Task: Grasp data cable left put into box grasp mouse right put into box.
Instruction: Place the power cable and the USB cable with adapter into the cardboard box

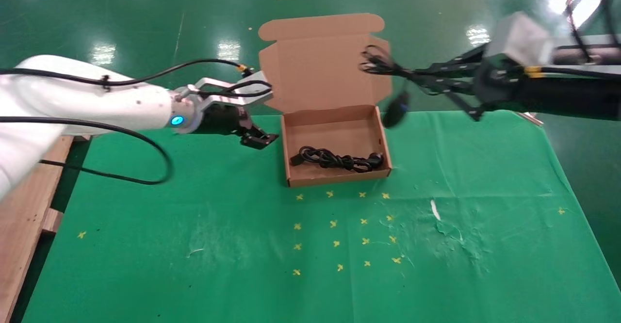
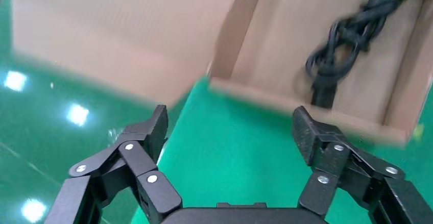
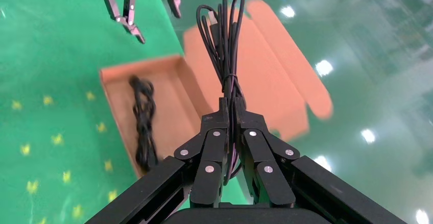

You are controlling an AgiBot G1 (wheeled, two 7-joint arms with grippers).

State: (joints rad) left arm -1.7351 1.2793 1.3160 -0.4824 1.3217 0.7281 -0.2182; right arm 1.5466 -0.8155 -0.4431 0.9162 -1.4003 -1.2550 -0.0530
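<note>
The brown cardboard box (image 1: 335,117) stands open on the green table, lid up. The thick black data cable (image 1: 339,159) lies inside it along the near wall. My left gripper (image 1: 259,138) is open and empty, just left of the box; the left wrist view shows the box wall (image 2: 265,94) and the cable (image 2: 347,35) ahead of it (image 2: 230,127). My right gripper (image 1: 416,78) is shut on the mouse's bundled thin wire (image 3: 222,35), in the air at the box's right side. The black mouse (image 1: 395,110) dangles below it, above the box's right wall.
Green cloth (image 1: 436,265) covers the table, with yellow cross marks (image 1: 339,226) in front of the box. Wooden boards (image 1: 29,206) lie off the table's left edge. My left arm's black hose (image 1: 145,172) loops over the table's left part.
</note>
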